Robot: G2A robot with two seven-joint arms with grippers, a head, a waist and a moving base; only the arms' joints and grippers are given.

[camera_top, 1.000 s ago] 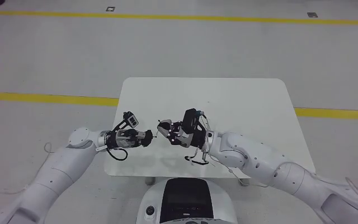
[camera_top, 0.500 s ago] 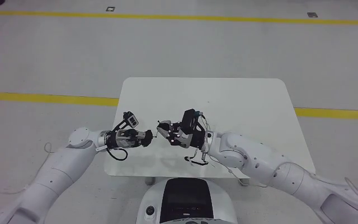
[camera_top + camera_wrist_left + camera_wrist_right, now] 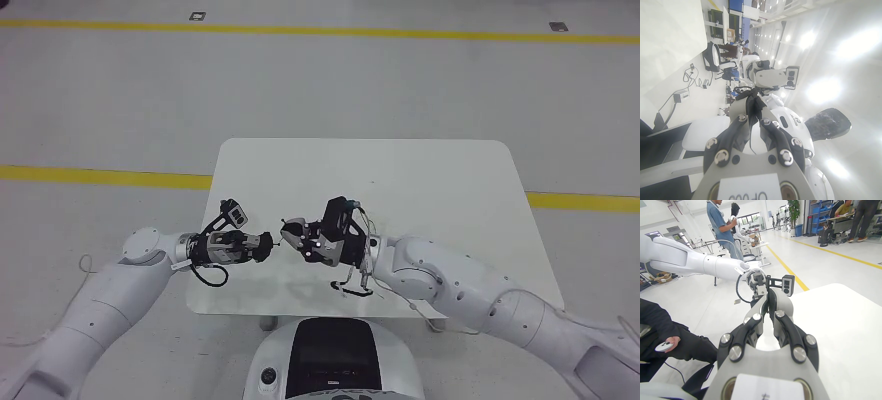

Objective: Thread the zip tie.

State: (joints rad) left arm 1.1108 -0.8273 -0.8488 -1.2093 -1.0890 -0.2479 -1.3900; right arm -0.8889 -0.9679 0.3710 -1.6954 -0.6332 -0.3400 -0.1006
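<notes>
A thin black zip tie (image 3: 750, 136) is held between both arms above the front left part of the white table (image 3: 430, 180). My left gripper (image 3: 264, 244) (image 3: 753, 101) is shut on the strap, whose loose end trails back between its fingers. My right gripper (image 3: 291, 227) (image 3: 768, 294) faces it tip to tip and is shut on the other end of the zip tie (image 3: 768, 279), which sticks up past its pads. The two grippers are almost touching. Where the tie's ends meet is hidden behind the fingertips.
Both grippers hang near the table's left edge (image 3: 214, 215), well above the surface. The table top stretches bare to the back and right. Beyond the edge lies open floor with a yellow line (image 3: 100, 177).
The right gripper has crept slightly downward. The left arm has stayed still.
</notes>
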